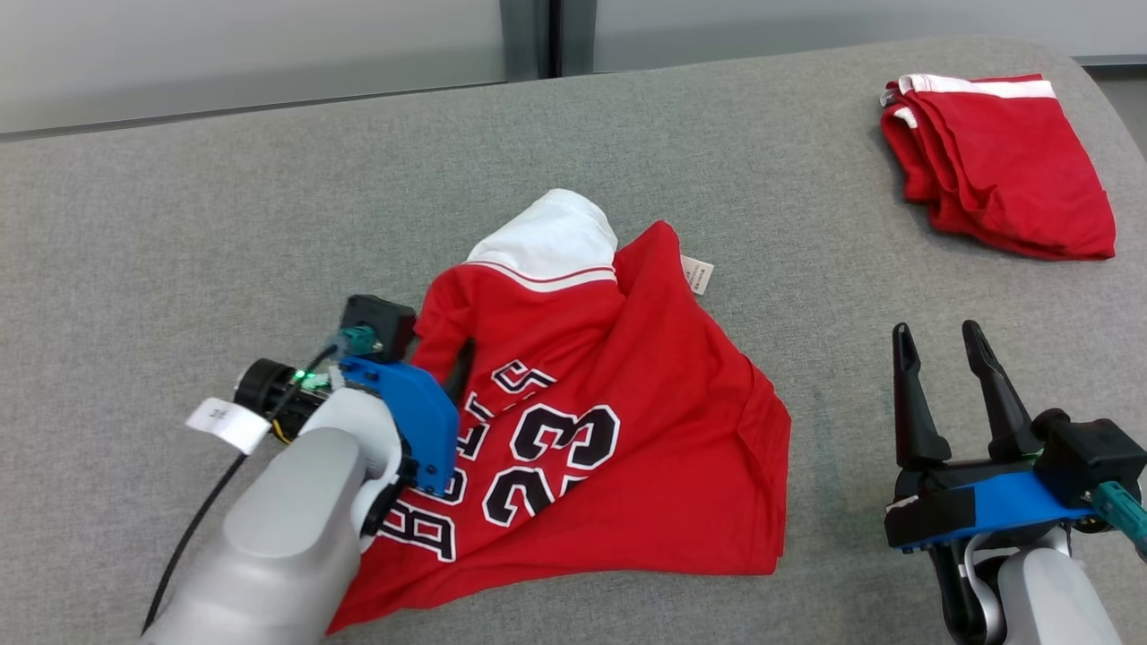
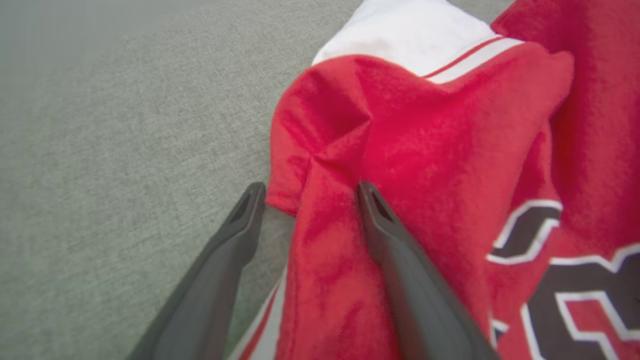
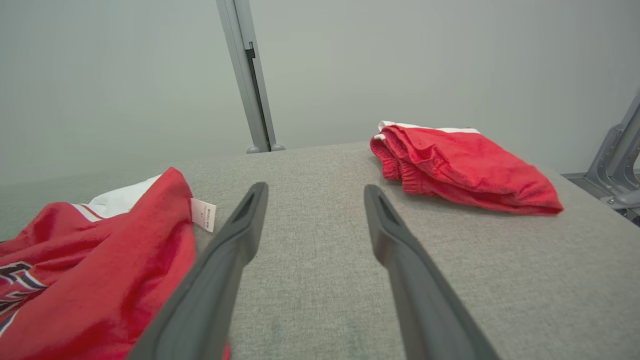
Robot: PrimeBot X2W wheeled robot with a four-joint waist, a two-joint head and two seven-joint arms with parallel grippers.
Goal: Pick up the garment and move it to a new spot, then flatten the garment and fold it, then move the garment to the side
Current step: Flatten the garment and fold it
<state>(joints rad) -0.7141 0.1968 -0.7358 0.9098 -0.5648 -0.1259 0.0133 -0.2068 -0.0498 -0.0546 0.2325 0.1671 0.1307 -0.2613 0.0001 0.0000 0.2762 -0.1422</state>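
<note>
Open grey table [image 1: 179, 224] lies left of and behind the crumpled jersey [image 1: 609, 448]; a broad bare strip separates it from the folded red garment [image 1: 995, 161] at the far right corner. The right gripper [image 1: 941, 336] stands over that strip, jaws apart; a wall [image 1: 269, 54] closes the far edge

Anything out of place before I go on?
The jersey lies crumpled, not flat: one side is folded over, tag showing. The open left claw straddles a ridge at its edge. The folded shorts look tidy.
</note>
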